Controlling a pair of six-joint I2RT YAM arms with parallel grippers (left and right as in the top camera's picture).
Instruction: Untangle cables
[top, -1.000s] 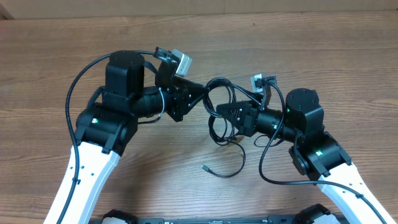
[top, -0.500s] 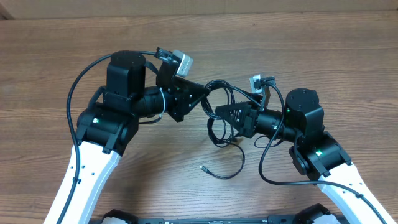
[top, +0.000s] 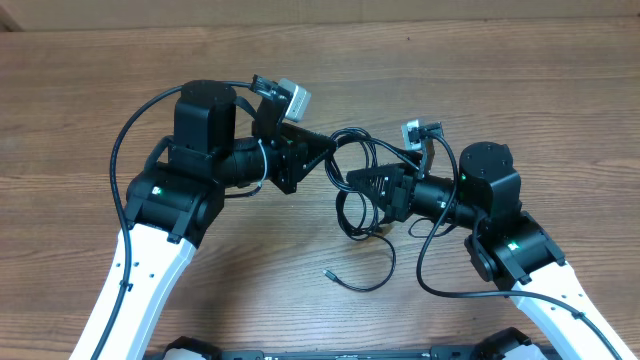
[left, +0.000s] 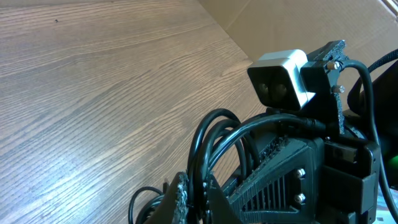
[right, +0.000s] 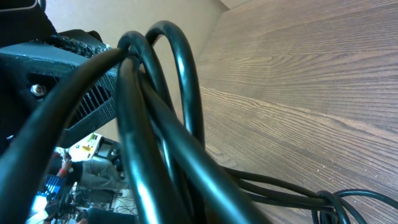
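The cables (top: 352, 160) are thin black cords bunched between my two grippers near the table's middle. Loops hang down to the wood (top: 356, 215), and one loose end with a small plug (top: 330, 272) lies nearer the front. My left gripper (top: 326, 152) is shut on the cables; in the left wrist view its jaws (left: 194, 200) pinch several strands that arch upward (left: 214, 127). My right gripper (top: 352, 180) is shut on the same bundle just right of the left one. In the right wrist view the cables (right: 155, 124) fill the frame and hide the fingers.
The brown wooden table (top: 520, 80) runs all around. A cardboard wall (left: 298, 25) stands at the table's far edge. Thicker black arm wires (top: 115, 150) (top: 430, 270) curve beside the left arm and the right arm. The right wrist camera (left: 280, 81) sits close to my left gripper.
Both grippers keep their hold. The left arm has shifted very slightly, and the hanging loops and loose plug end have swayed a little over the wood.
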